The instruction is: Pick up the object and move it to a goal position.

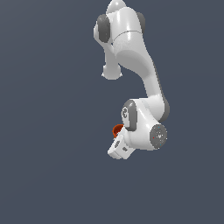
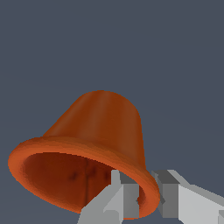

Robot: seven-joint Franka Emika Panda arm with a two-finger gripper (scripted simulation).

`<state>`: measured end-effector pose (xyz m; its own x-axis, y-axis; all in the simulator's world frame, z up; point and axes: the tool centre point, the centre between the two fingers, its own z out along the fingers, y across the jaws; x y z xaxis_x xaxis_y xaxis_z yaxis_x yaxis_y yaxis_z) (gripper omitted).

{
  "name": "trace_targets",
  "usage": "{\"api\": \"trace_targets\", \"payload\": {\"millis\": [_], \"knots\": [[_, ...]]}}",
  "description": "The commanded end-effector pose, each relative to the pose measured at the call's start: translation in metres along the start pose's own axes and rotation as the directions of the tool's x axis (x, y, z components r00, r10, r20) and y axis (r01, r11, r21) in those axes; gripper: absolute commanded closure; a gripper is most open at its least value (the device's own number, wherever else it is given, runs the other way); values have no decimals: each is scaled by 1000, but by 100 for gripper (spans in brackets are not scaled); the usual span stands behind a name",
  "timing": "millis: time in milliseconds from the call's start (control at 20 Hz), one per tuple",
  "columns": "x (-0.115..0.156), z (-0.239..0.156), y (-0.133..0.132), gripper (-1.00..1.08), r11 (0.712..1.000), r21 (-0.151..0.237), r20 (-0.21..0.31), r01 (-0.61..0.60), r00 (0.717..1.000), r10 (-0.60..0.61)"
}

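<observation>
Looking at it from where I stand, the white arm (image 1: 135,83) is folded down on itself with its gripper (image 1: 119,148) tucked low, and the small orange-red pot (image 1: 117,130) peeks out just beside the wrist, mostly hidden behind the hand in the exterior view. The wrist view tells more: the pot (image 2: 94,144) fills the picture, tipped so its open mouth faces the camera, and the two grey fingers (image 2: 120,199) straddle the near part of its rim — one inside the mouth, one outside the wall. The claw looks nearly closed, pinching the rim between its pads, though the actual contact is partly cut off at the picture's edge. I'd judge the pot is already in hand and being carried; no goal marker shows in either view, so how far there is to go I can't say. To do this step well, the grip wants to stay firm and the travel smooth, because a pinch on one side of a flared rim leaves the pot free to swing or slip out if the arm jerks. The pot itself is bell-like — a rounded closed end, a wall that tapers and then flares to a thick round lip, faint ridges running down its sides, and a darker, mottled inside. It looks matte, like fired clay.
</observation>
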<state>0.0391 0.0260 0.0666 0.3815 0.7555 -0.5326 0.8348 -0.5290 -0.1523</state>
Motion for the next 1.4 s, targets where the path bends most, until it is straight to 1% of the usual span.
{"api": "trace_targets", "payload": {"millis": [0, 200, 400, 1050, 1350], "knots": [[-6, 5, 1, 108, 1000, 2, 2, -1, 1000, 1], [-19, 13, 2, 108, 1000, 3, 2, -1, 1000, 1], [-39, 25, 4, 108, 1000, 3, 2, -1, 1000, 1], [-134, 83, 15, 108, 1000, 4, 1, -1, 1000, 1], [-168, 104, 20, 108, 1000, 4, 2, -1, 1000, 1]]}}
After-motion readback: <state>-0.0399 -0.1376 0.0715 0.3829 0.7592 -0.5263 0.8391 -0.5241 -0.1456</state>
